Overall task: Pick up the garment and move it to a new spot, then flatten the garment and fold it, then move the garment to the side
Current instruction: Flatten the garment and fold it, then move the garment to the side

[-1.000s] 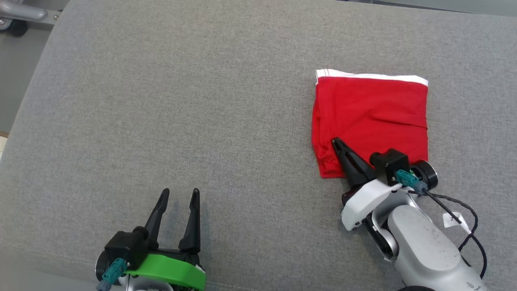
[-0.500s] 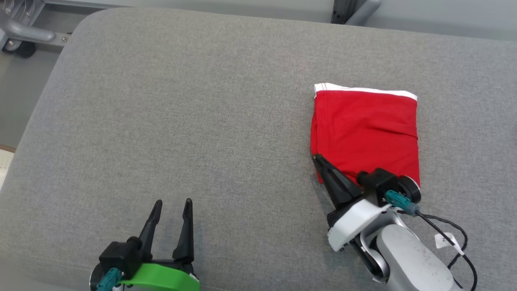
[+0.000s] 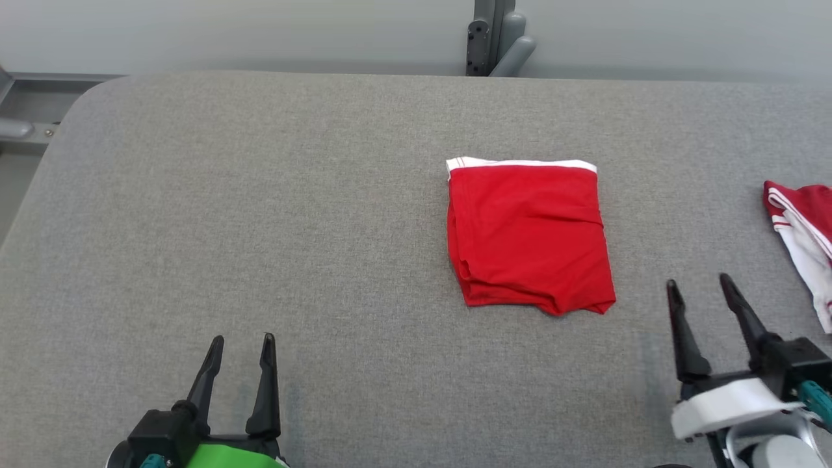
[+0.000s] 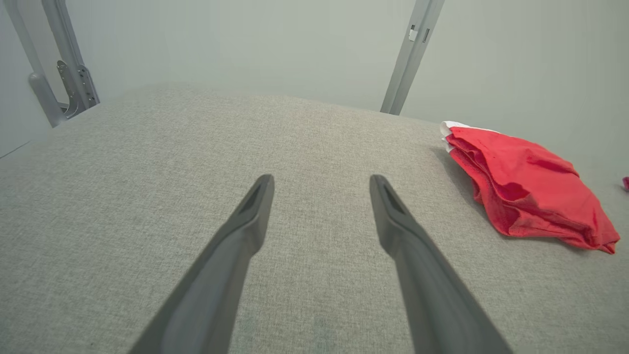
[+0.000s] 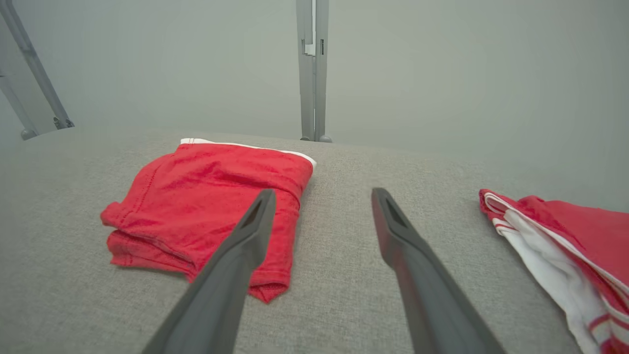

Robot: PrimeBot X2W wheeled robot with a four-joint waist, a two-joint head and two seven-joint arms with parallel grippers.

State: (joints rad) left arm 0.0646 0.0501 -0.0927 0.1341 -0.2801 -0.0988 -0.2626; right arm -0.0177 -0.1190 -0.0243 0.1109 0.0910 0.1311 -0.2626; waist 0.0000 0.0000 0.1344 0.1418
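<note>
The garment point(image 3: 530, 234) is a red cloth with a white band along its far edge, folded into a neat rectangle right of the middle of the grey padded surface point(image 3: 260, 214). It also lies at the right in the left wrist view point(image 4: 526, 189) and at the left in the right wrist view point(image 5: 206, 201). My right gripper point(image 3: 701, 287) stands open, empty, at the lower right, apart from the garment's near right corner. My left gripper point(image 3: 242, 343) is open and empty at the lower left, well away from it.
A second red and white cloth point(image 3: 803, 227) lies at the right edge of the surface, also at the right of the right wrist view point(image 5: 560, 241). A grey metal post point(image 3: 497, 36) stands behind the far edge, and a metal frame point(image 3: 19, 117) at the far left.
My right gripper has lifted off the garment's left edge, opened, and drawn back to the lower right. The camera has tilted up, showing the far edge and the second cloth.
</note>
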